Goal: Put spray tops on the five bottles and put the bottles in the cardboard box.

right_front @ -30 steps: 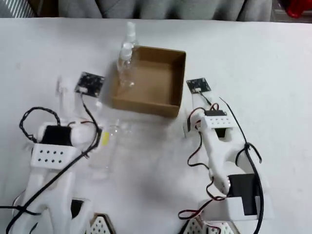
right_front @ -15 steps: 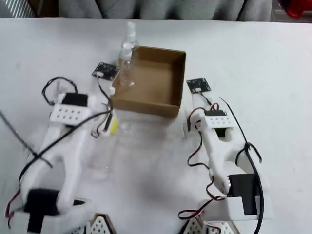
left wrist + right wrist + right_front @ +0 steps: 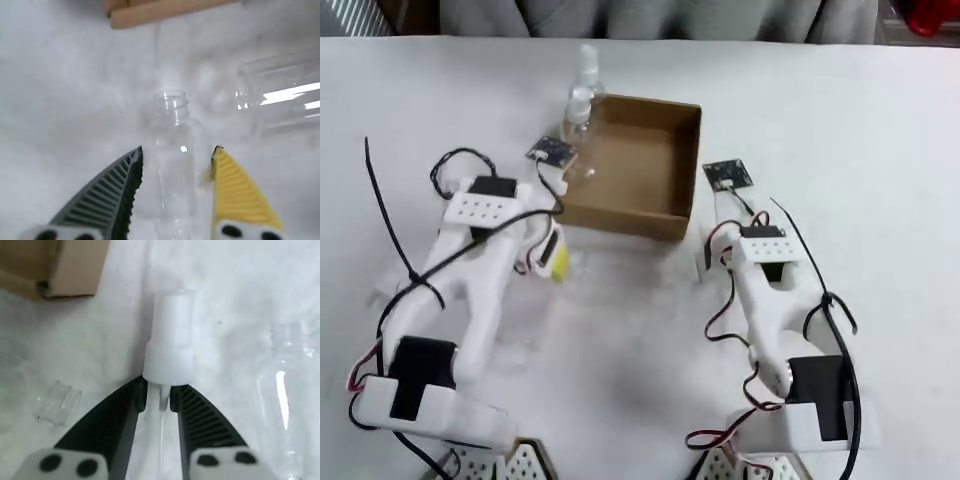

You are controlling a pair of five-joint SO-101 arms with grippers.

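Observation:
A clear bottle (image 3: pixel 172 145) without a top lies on the white table, its neck toward the cardboard box (image 3: pixel 635 165). My left gripper (image 3: pixel 177 150) is open, with its grey finger and yellow finger (image 3: pixel 240 195) on either side of the bottle and small gaps showing. In the high view, the left gripper (image 3: pixel 548 258) sits just in front of the box's near left corner. My right gripper (image 3: pixel 159 385) is shut on the stem of a white spray top (image 3: pixel 169 340). In the high view, the right gripper (image 3: pixel 704 258) is near the box's right front corner.
Two bottles with spray tops (image 3: pixel 580 105) stand inside the box, along its left side. A second clear bottle (image 3: pixel 280 100) lies beside the left gripper. Another topless bottle (image 3: pixel 285 400) and a small clear cap (image 3: pixel 57 402) lie near the right gripper.
My left arm has swung from the near left toward the box, and its gripper now straddles the topless bottle. The right arm has not moved.

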